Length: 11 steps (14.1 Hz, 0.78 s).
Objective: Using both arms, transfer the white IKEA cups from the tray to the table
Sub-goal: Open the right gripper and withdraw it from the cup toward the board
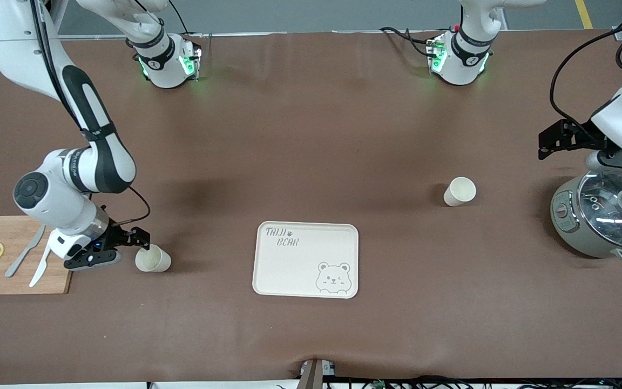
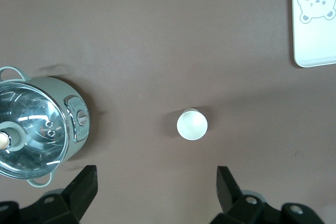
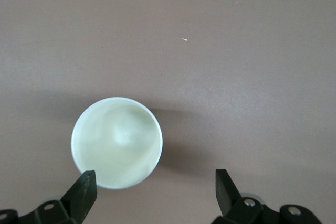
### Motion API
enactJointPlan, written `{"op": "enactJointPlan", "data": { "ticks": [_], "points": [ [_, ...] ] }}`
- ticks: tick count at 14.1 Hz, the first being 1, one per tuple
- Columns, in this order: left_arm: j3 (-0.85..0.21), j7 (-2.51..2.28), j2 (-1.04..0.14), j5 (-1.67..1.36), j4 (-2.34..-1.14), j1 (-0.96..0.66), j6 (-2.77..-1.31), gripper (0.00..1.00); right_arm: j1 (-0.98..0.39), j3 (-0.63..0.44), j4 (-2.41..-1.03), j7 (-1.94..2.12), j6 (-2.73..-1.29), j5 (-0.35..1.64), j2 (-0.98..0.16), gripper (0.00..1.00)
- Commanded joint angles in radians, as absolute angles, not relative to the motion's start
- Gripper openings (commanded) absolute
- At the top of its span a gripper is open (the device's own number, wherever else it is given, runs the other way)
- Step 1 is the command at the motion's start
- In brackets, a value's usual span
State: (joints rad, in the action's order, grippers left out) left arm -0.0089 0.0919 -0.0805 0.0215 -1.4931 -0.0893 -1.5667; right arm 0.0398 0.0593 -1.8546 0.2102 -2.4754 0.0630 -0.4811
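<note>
I see tray (image 1: 289, 273) mid-table, nothing in it. Pot (image 1: 600, 219) at left arm's end, glass lid on. One cup (image 1: 459, 192) upright near pot, hollow; left gripper (image 2: 155, 187) above, fingers apart. Other cup (image 1: 153, 259) beside cutting board (image 1: 17, 229), hollow; right gripper (image 3: 155, 190) over its rim, fingers apart.

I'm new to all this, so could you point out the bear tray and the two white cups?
Bear tray (image 1: 295, 262): front view, bare middle.
Cup by right gripper (image 1: 153, 259): front view, rim.
Cup near pot (image 1: 460, 191): front view, side.
</note>
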Motion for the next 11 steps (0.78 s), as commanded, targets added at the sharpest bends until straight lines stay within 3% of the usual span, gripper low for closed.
{"op": "enactJointPlan", "data": {
  "ticks": [1,6,11],
  "points": [
    [-0.006,0.109,-0.081,0.029,-1.482,-0.087,-1.559,1.0,0.061,0.069,-1.827,0.236,-2.389,0.089,-0.446,1.0],
    [-0.008,0.109,-0.081,0.029,-1.482,-0.083,-1.562,1.0,0.064,0.066,-1.744,0.224,-2.203,0.091,-0.396,1.0],
    [-0.006,0.107,-0.083,0.029,-1.482,-0.083,-1.562,1.0,0.06,0.064,-1.58,0.163,-1.912,0.087,-0.347,1.0]
  ]
}}
